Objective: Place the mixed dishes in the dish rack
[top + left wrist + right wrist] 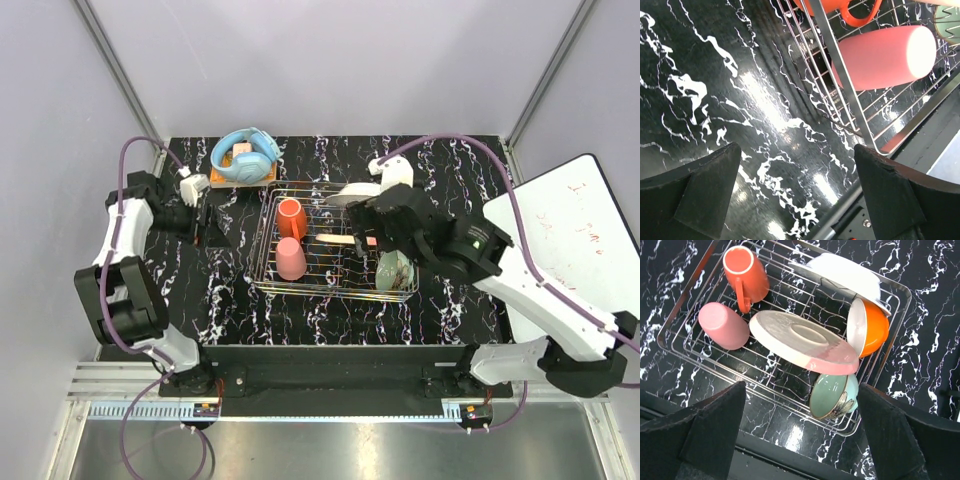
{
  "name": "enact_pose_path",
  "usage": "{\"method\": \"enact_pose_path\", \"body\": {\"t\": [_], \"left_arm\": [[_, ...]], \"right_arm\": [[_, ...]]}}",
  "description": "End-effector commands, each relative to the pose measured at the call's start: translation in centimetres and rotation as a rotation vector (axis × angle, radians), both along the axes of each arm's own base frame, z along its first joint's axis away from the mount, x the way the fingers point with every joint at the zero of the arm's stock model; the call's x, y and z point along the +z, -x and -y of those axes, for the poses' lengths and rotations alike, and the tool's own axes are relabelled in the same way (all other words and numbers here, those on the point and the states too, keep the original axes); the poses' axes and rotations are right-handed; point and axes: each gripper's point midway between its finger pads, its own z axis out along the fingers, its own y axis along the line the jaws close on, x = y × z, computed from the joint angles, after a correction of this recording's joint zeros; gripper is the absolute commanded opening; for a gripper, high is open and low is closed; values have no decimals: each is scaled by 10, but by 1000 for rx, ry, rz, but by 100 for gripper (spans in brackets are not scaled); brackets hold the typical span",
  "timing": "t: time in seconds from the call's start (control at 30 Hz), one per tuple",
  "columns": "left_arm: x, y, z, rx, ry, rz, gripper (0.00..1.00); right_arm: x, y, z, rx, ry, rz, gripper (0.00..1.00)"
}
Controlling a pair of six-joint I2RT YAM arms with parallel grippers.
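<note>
The silver wire dish rack (pixel 268 230) stands mid-table. It holds the orange-red mug (pixel 291 215), the pink cup (pixel 290 258), the pink-and-cream plate (pixel 338 238), the white plate (pixel 352 193) and the pale green bowl (pixel 394 268). In the right wrist view the mug (pixel 746 271) and cup (pixel 722 326) stand upside down. The plate (pixel 802 341) leans across the rack (pixel 900 295). A small bowl (pixel 867 329), white inside and orange outside, stands on edge beside the white plate (pixel 845 276), above the green bowl (pixel 832 396). My right gripper (pixel 802 440) hangs open and empty above the rack. My left gripper (pixel 797 195) is open and empty over the table, left of the rack (pixel 840 70).
Blue headphones (pixel 246 155) lie on a small orange pad at the back left. A white board (pixel 575 215) leans at the right. The table's front edge (pixel 920 140) runs just beyond the rack's near side.
</note>
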Motion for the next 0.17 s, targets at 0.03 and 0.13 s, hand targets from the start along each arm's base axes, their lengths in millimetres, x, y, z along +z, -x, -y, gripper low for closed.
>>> {"method": "enact_pose_path", "body": {"t": [0.03, 0.13], "left_arm": [[14, 0, -4, 43, -23, 12, 99], [17, -5, -4, 54, -11, 10, 99]], "right_arm": [[0, -9, -1, -81, -65, 46, 100], [-3, -10, 1, -93, -60, 48, 100]]}}
